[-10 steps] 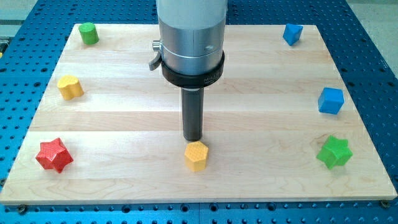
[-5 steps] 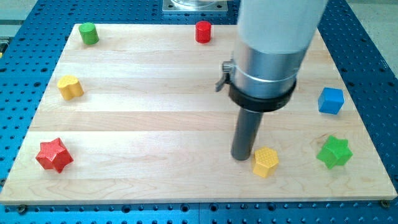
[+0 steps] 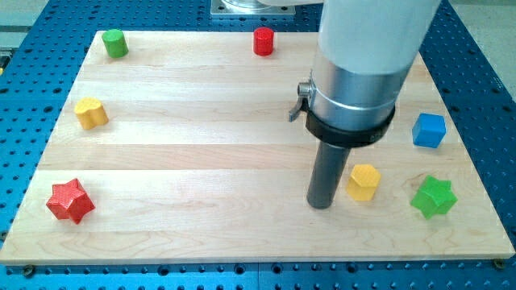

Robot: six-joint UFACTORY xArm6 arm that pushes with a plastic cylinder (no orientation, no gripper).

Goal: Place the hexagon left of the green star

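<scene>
**A:** Status on the hexagon?

**B:** Yellow hexagon [image 3: 364, 181] sits on the desk [image 3: 201, 161] toward the view's lower right. It's left of the green star [image 3: 433, 196], near it but not touching, and slightly higher in the view.

**A:** Where's my tip?

**B:** My tip [image 3: 320, 205] is down at the desk surface, just left of the yellow hexagon and a bit lower in the view. Narrow gap between rod and block as far as I can see; can't confirm contact either way.

**A:** Hand state?

**B:** No hand on this rig, just the dark rod under the silver collar. Nothing to open or close, nothing held.

**A:** Other blocks?

**B:** Blue cube [image 3: 429, 130] at the view's right edge, above the green star, apart from it. Red cylinder [image 3: 264, 40] at the view's top, middle. Green cylinder [image 3: 115, 43] top left corner. Yellow block [image 3: 91, 112] on the left side, shape unclear, rounded-looking. Red star [image 3: 69, 200] lower left. All well apart from the tip.

**A:** Anything hidden?

**B:** Arm body covers the desk's top right area; can't tell what's behind it.
</scene>
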